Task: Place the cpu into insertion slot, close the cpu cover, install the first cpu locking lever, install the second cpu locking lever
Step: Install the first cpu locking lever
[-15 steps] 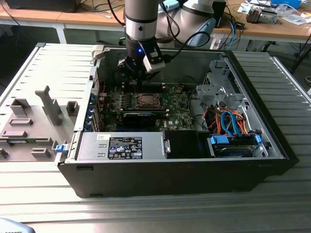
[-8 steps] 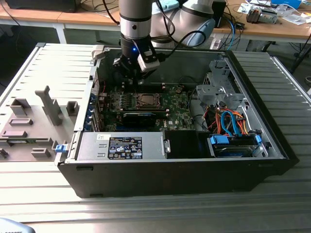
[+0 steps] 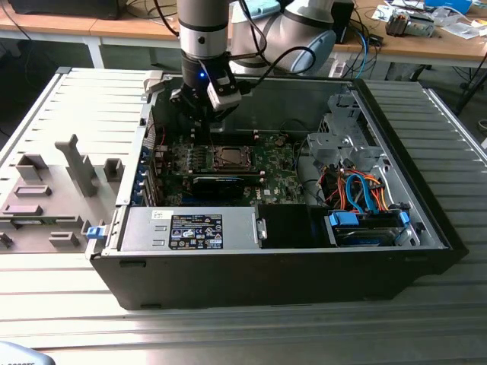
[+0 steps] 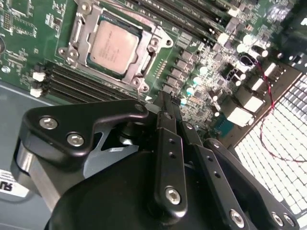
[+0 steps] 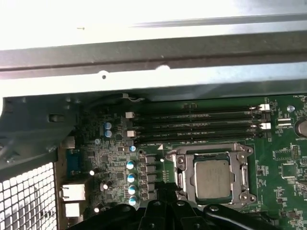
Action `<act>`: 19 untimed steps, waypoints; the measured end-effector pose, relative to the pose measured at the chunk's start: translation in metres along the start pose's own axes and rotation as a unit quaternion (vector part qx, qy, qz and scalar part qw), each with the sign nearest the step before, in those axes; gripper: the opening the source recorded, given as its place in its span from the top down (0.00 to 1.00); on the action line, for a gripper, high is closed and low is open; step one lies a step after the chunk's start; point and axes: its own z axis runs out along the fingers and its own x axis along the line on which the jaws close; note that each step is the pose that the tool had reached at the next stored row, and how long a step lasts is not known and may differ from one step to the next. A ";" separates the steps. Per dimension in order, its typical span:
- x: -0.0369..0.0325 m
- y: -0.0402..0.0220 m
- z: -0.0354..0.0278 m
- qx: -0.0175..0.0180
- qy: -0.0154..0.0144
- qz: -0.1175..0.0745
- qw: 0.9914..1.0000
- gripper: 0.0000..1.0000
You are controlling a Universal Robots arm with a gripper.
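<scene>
The cpu, a small silvery-grey square chip, lies flat in the insertion slot on the green motherboard. The cpu cover, a thin metal frame, lies down around the chip, whose top shows through its window. Thin metal lever rods run along the frame's sides; I cannot tell whether they are latched. In the first wrist view the cpu sits inside its cover. My gripper hovers just beside the socket, shut with nothing between its fingers. In the exterior view the gripper hangs above the board beside the insertion slot.
Long black memory slots run beside the socket. The open computer case walls in the board, with a drive cage and orange and blue cables at the exterior view's right. A grey fixture tray lies outside at the exterior view's left.
</scene>
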 end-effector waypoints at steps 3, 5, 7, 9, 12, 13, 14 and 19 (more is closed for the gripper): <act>0.0022 0.0022 0.0001 0.000 0.000 -0.002 1.000 0.89; 0.0036 0.0034 0.0001 -0.001 0.000 -0.003 1.000 0.89; 0.0055 0.0049 0.0001 -0.001 0.000 -0.004 1.000 0.89; 0.0073 0.0063 0.0002 -0.001 0.000 -0.005 1.000 0.89; 0.0096 0.0083 0.0003 -0.002 0.000 -0.008 1.000 0.89; 0.0102 0.0089 0.0002 -0.002 0.000 -0.009 1.000 0.89; 0.0106 0.0101 0.0003 -0.003 0.000 -0.010 1.000 0.89; 0.0108 0.0143 0.0005 -0.010 0.001 -0.021 1.000 0.89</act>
